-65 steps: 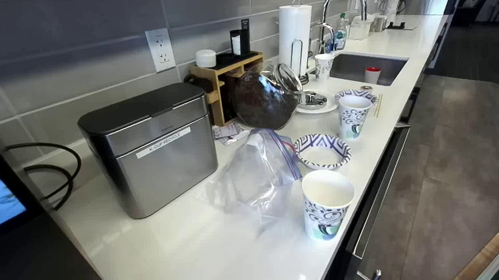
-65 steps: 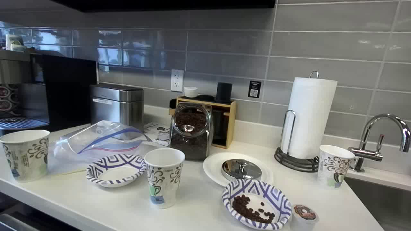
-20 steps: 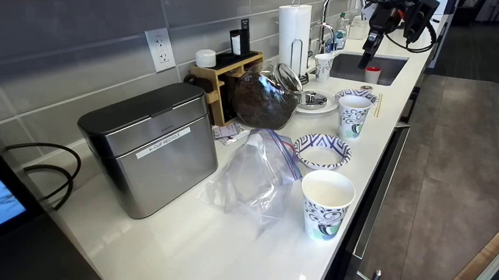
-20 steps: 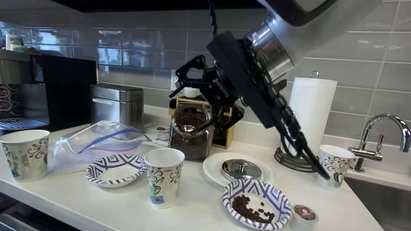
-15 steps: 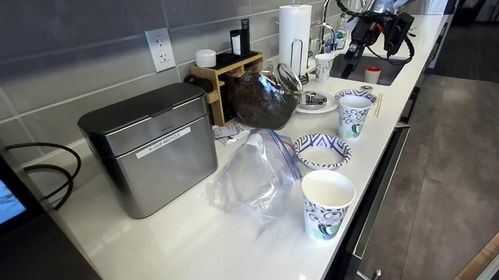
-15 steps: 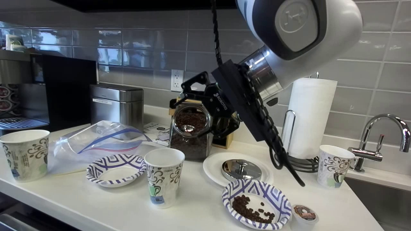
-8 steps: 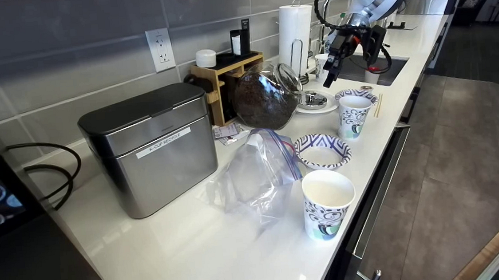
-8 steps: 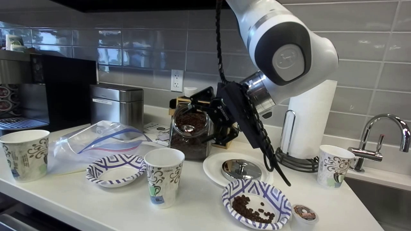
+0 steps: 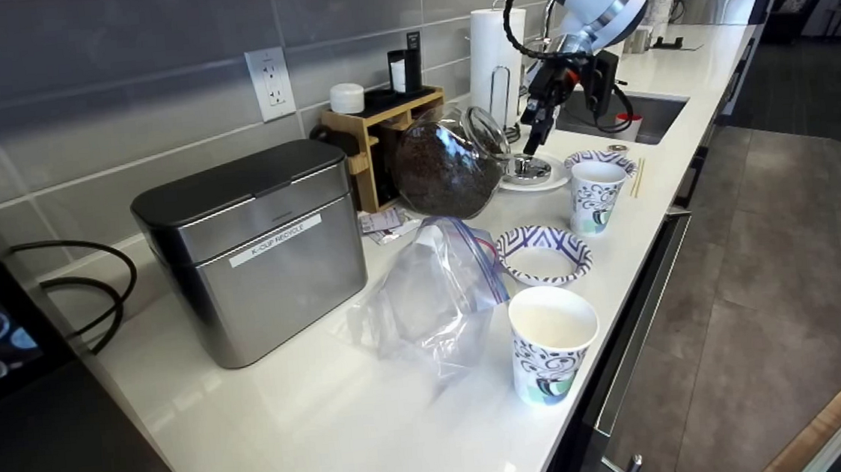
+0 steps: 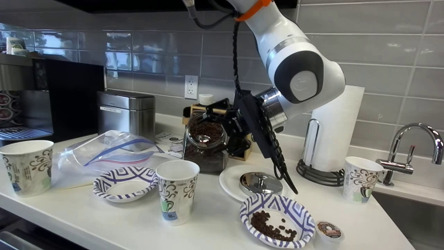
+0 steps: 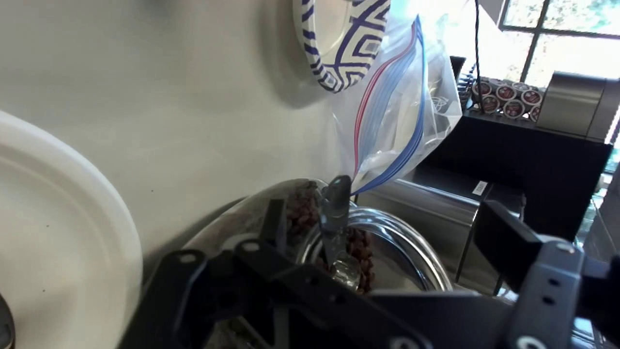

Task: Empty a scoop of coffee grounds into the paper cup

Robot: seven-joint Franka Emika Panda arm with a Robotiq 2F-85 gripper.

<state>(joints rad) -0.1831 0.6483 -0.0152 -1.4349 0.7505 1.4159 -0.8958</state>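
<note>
Bringing gripper (image 11: 382,220) into view over last seconds, now nearing jar (image 10: 201,163) from two o'clock in both exterior views; keeping jaws spread wide, pinching nothing. Probably going for scoop (image 11: 335,208) leaning out of jar mouth; not emptying anything yet. Leaving cup (image 10: 176,201) upright at jar's seven o'clock in exterior view, twin cup (image 10: 29,170) at nine; not knowing target. Showing pebbly beans (image 11: 301,208), glossy rounded jar, translucent scoop, tapering paper cups.

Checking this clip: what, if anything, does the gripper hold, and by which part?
Nothing is held. In the wrist view the gripper is open, its jaws apart, with the glass coffee-bean jar showing between them.
</note>
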